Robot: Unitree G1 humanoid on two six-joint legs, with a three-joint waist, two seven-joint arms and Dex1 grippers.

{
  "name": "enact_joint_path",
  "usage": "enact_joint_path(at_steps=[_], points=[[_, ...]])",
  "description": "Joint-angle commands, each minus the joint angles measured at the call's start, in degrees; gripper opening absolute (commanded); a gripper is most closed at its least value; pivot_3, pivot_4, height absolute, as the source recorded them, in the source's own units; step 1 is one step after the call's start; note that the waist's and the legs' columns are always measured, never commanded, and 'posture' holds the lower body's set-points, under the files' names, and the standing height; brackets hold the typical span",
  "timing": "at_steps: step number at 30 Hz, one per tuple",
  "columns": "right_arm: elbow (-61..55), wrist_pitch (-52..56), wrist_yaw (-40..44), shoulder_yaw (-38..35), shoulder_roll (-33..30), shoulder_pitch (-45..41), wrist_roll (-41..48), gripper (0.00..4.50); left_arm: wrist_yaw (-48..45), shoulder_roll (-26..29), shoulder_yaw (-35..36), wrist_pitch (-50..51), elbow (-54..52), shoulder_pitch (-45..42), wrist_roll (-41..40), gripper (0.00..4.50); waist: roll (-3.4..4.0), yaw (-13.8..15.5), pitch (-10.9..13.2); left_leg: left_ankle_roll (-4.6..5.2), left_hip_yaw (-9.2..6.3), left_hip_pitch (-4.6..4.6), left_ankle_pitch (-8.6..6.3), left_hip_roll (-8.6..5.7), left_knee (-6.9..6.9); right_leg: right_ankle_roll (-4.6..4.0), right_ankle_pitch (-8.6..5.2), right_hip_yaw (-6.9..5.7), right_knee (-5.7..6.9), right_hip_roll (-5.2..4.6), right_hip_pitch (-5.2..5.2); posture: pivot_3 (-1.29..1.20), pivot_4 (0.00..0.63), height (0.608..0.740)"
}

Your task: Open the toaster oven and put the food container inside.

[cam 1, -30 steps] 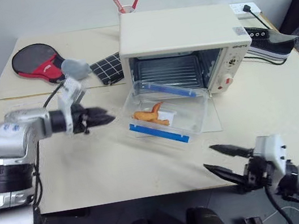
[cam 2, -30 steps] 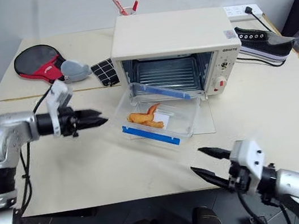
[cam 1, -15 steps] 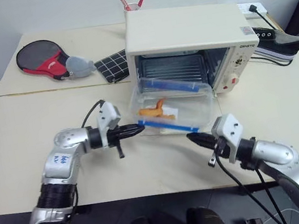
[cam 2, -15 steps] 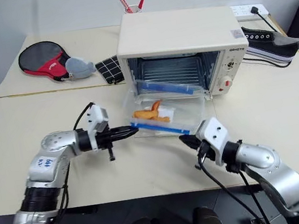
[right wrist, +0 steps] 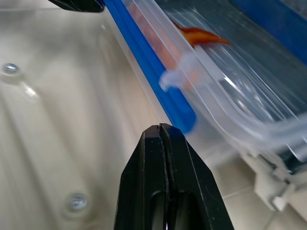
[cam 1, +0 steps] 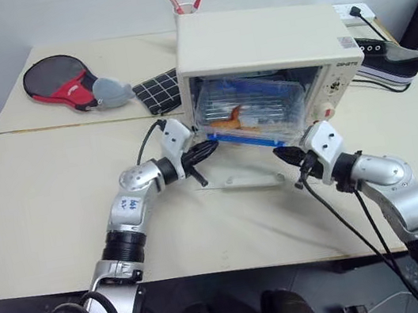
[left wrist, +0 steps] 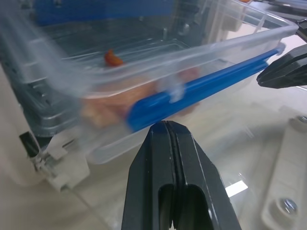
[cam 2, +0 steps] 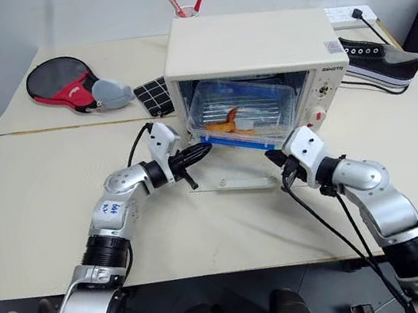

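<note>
I'm in the pushing-in step: the toaster oven (cam 2: 252, 77) stands open with its glass door (cam 2: 236, 174) dropped flat toward me, and the food container (cam 2: 243, 112) sits tilted in the oven mouth, far edge up on the rack, near blue clip strip hanging out over the door hinge. My left gripper (cam 2: 199, 152) has its fingers pressed fully together and holds nothing; its tip is just beside the left end of the blue strip, though I can't tell if it touches. My right gripper (cam 2: 273, 158) is likewise closed and empty, its tip just below the strip's right end. Both forearms reach in roughly level over the tabletop (cam 2: 32, 202), angled toward each other, so the two tips bracket the container's near edge. Next, I judge, both tips should nudge that edge evenly inward until the box lies flat on the rack; an uneven push could skew it against the oven wall.
</note>
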Motion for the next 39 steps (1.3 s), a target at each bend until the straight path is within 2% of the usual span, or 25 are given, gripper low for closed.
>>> enact_joint_path(at_steps=[1,9,13,16,20,25,27,29,31,34,35,39], points=[[6.22,-5.37,1.08,-1.86,-0.95,-5.79,-1.93,0.03,2.91,-2.23,1.80,-2.84,2.46,-3.25,-0.02,0.00,0.00,-0.09,0.00,0.00,0.00,0.01,0.00,0.00,0.01,0.00,0.00,0.00,0.01,0.00,0.01,0.00,0.150,0.740],[21.40,-13.20,-0.18,-1.32,2.91,-16.16,-4.90,0.03,8.09,-5.15,4.10,-8.14,11.67,-8.50,0.78,0.00,0.00,-0.50,0.00,-0.01,0.00,-0.02,0.01,0.03,-0.02,0.00,0.00,-0.17,-0.03,0.00,0.00,0.00,0.150,0.740],[25.49,-15.02,-0.54,-2.33,4.46,-17.65,-4.70,0.03,10.05,-6.13,4.88,-10.30,15.24,-10.25,1.35,0.00,0.01,-0.51,0.00,-0.02,0.00,-0.09,0.01,0.07,0.02,0.00,0.00,-0.28,-0.03,-0.03,0.01,0.00,0.150,0.740],[24.36,-15.13,1.04,-2.79,3.63,-16.09,-4.07,0.03,9.01,-5.46,4.38,-9.58,15.13,-9.81,1.69,0.00,0.01,-0.53,0.00,-0.02,0.00,-0.11,0.01,0.07,0.02,0.00,0.00,-0.32,-0.05,-0.03,0.02,0.00,0.150,0.740],[16.60,-10.48,5.39,-5.68,0.00,-10.73,0.27,0.03,2.34,-1.06,3.55,-4.12,6.49,-5.41,-0.05,0.00,0.01,-0.53,0.00,-0.02,0.00,-0.12,0.01,0.07,0.01,0.00,0.00,-0.37,-0.06,-0.03,0.03,0.00,0.150,0.740],[5.10,-2.63,10.40,-11.22,-5.78,-1.64,7.05,0.03,-5.73,8.19,4.91,4.94,-5.33,0.96,-3.74,0.00,0.07,-0.93,0.03,-0.02,-0.04,-0.12,0.01,0.13,-0.02,0.00,0.00,-0.36,-0.09,-0.02,0.01,0.00,0.150,0.740],[2.52,-0.68,11.23,-12.67,-6.95,0.72,8.64,0.03,-8.15,10.62,5.21,6.93,-7.93,2.42,-5.15,0.00,0.07,-1.02,0.03,-0.02,-0.09,-0.10,0.01,0.14,-0.01,0.00,0.00,-0.34,-0.08,-0.02,0.03,0.00,0.150,0.740],[1.73,-0.55,13.29,-15.10,-9.01,5.54,9.38,0.03,-13.91,15.55,7.55,9.19,-10.96,5.00,-8.71,0.00,0.07,-0.98,0.03,-0.02,-0.11,-0.04,0.01,0.14,0.01,0.00,0.00,-0.32,-0.07,-0.02,0.10,0.00,0.150,0.740],[5.16,-3.49,15.30,-16.63,-10.47,10.28,8.19,0.00,-22.35,21.11,10.76,7.77,-12.86,8.65,-12.85,0.58,0.08,-1.04,0.02,-0.03,-0.12,-0.03,0.00,0.15,-0.03,0.00,0.00,-0.32,-0.09,-0.02,0.10,0.00,0.150,0.740],[12.56,-9.69,18.16,-15.62,-10.79,13.24,6.04,0.00,-28.94,27.41,11.14,2.10,-10.20,13.00,-11.56,1.45,0.09,-1.34,0.02,-0.04,-0.07,0.04,0.00,0.13,-0.17,0.00,0.00,-0.29,-0.18,-0.02,0.10,0.00,0.150,0.740],[15.44,-11.90,19.16,-14.74,-10.00,13.18,5.56,0.00,-31.45,29.53,11.59,3.05,-9.94,14.77,-12.33,1.75,0.10,-1.39,0.03,-0.04,-0.03,0.06,0.00,0.12,-0.17,0.00,0.00,-0.27,-0.17,-0.02,0.10,0.00,0.150,0.740],[21.90,-16.66,22.31,-12.43,-7.07,11.14,5.41,0.00,-34.56,31.65,13.81,6.06,-14.39,18.14,-16.78,2.93,0.15,-1.52,0.03,-0.03,-0.04,0.19,0.00,0.15,-0.16,0.00,0.00,-0.11,-0.10,-0.02,0.12,0.00,0.150,0.740]])
